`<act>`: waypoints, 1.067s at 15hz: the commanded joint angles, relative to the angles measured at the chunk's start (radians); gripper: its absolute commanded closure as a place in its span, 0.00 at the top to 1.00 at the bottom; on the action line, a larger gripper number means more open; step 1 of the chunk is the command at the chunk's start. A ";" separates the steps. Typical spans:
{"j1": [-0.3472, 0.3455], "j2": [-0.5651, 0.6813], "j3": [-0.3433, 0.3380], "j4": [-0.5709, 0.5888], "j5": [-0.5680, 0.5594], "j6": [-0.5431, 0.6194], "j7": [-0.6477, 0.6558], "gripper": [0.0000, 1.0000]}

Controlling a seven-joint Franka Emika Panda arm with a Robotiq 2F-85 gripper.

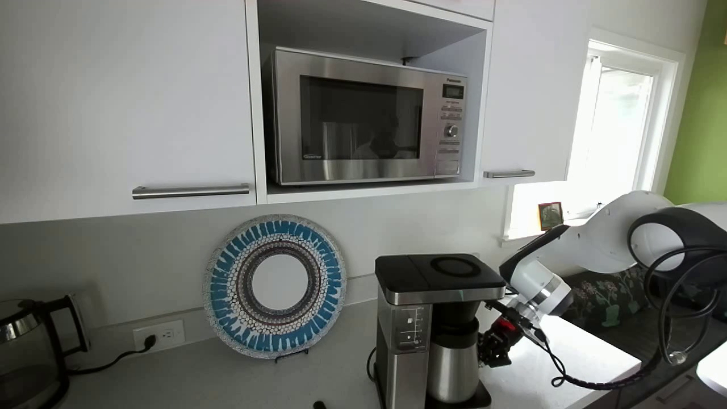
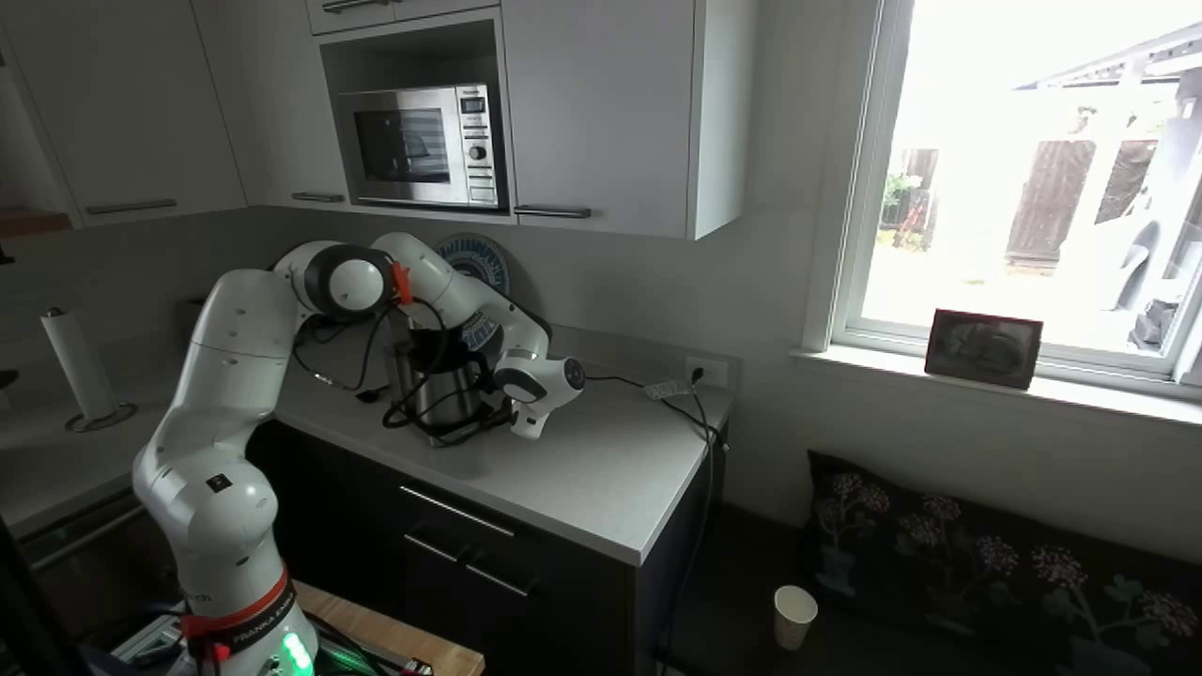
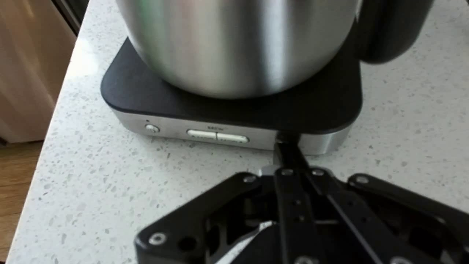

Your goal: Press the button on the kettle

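A coffee maker [image 1: 402, 329] with a steel carafe [image 1: 454, 363] stands on the counter; the carafe also shows in an exterior view [image 2: 451, 394], partly behind cables. In the wrist view the carafe [image 3: 234, 51] sits on the black-topped base [image 3: 139, 91]. The base's steel front has a small round button [image 3: 152, 128] at left and an oblong two-part button [image 3: 217, 136] in the middle. My gripper [image 3: 287, 138] is shut and empty, fingertips at the front face, right of the oblong button. Whatever lies behind the tips is hidden. In an exterior view my gripper [image 1: 495, 343] is beside the carafe.
A glass kettle [image 1: 34, 341] stands at the counter's far left. A round patterned plate [image 1: 279, 281] leans on the wall. The carafe's black handle [image 3: 394, 31] is above the base at right. The counter's edge [image 3: 60, 113] is at left in the wrist view. Cables hang from the arm.
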State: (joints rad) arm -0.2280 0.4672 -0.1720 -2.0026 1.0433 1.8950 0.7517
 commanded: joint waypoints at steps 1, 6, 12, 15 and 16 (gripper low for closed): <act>0.033 -0.067 -0.012 -0.021 -0.004 0.007 -0.007 0.00; 0.061 -0.158 -0.044 -0.039 -0.137 0.049 -0.016 0.00; 0.083 -0.242 -0.048 -0.053 -0.425 0.173 -0.039 0.47; 0.080 -0.280 -0.040 -0.072 -0.556 0.213 -0.093 0.72; 0.077 -0.293 -0.040 -0.076 -0.600 0.216 -0.115 0.78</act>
State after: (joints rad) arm -0.1567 0.2341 -0.2093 -2.0252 0.5509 2.0687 0.6943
